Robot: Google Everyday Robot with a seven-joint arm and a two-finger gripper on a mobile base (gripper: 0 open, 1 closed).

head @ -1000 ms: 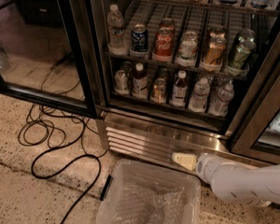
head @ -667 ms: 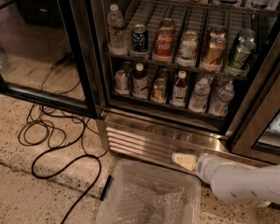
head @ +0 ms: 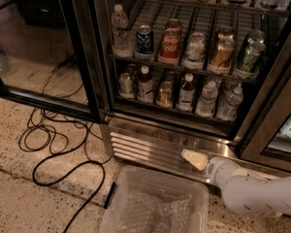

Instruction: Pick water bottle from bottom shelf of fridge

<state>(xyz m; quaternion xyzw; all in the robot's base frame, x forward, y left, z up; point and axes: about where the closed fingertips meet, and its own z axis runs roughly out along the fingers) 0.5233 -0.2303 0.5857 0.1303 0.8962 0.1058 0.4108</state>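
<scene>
Right at the front, low at 6 o'clock, sat a clear plastic bin (head: pixel 160 175) on the speckled floor (head: pixel 19 198), with a black cable (head: pixel 63 165) looping away at 9 o'clock. My white arm (head: pixel 262 194) came in from 4 o'clock, and there was my hand (head: pixel 194 159), just past the bin's far rim, down in front of the louvred grille (head: pixel 140 147) at the base of the fridge (head: pixel 174 130). Whether it was open or closed, I could not tell; it carried nothing.

Up at 12 o'clock from the hand, well apart from it, the water bottle (head: pixel 207 98) stood upright on the bottom shelf (head: pixel 174 111), white cap up. A second clear bottle (head: pixel 229 102) stood just beside it at 3 o'clock, and a dark-filled bottle (head: pixel 186 89) at 9 o'clock. Further back and higher, the next rack held a red cola can (head: pixel 169 45).
</scene>
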